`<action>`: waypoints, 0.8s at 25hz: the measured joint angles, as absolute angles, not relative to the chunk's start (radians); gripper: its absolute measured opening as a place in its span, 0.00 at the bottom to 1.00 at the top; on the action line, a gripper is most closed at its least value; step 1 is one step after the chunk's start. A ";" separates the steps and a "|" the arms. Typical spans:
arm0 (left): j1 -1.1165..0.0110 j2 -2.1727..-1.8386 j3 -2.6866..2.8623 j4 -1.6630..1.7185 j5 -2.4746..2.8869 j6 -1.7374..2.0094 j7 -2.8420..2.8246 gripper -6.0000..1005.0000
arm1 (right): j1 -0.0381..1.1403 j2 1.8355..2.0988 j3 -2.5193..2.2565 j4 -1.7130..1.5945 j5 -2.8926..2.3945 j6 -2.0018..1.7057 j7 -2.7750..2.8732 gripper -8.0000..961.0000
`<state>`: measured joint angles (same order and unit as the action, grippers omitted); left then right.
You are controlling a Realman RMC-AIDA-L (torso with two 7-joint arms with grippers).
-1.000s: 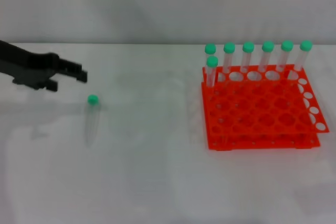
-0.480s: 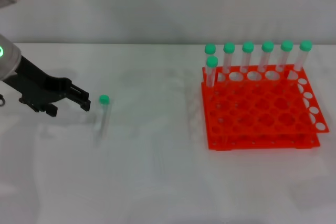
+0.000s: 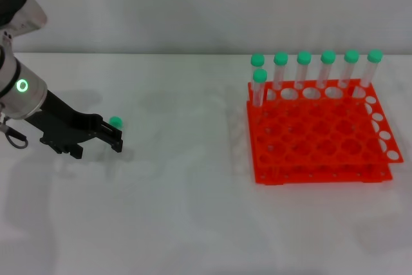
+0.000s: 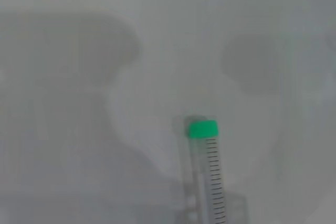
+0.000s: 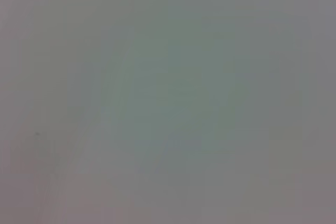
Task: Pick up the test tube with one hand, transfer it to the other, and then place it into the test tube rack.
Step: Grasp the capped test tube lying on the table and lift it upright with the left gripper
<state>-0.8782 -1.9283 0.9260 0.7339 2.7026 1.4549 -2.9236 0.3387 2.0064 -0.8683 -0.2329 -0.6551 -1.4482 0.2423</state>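
Since half a second ago the left claw [image 3: 114, 140] has been moved in over the tube [image 3: 115, 122]; only the green cap is seen now in the head view, just past the fingertips, with the clear body hidden beneath the black fingers. A second ago the claw was still well back at the left edge and the whole tube lay exposed on the table [image 3: 193, 210]. In the left wrist view the tube [image 4: 210, 177] is seen lying flat, cap [image 4: 202, 129] away from the camera, graduations visible. The claw is apart, not yet clamped on the tube; contact is not shown. The step is judged as the approach to the first grasp, with the task barely begun. The right claw is not seen; its wrist view shows only blank surface. The rack [image 3: 318, 133] stands well apart on the right, seven capped tubes [image 3: 327, 69] along its back rows, front holes free.
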 joint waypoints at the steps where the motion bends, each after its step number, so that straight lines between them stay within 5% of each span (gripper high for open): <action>1: -0.879 -1.931 0.926 0.733 2.708 1.451 -2.924 0.79 | 0.339 2.006 -0.869 -0.233 -0.655 -1.448 0.242 0.92; 20: -0.881 -1.950 0.923 0.654 2.730 1.372 -2.916 0.77 | 0.332 2.008 -0.881 -0.224 -0.655 -1.448 0.242 0.92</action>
<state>-0.8813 -1.9497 0.9235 0.6539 2.7295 1.3717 -2.9164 0.3321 2.0080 -0.8805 -0.2239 -0.6550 -1.4482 0.2423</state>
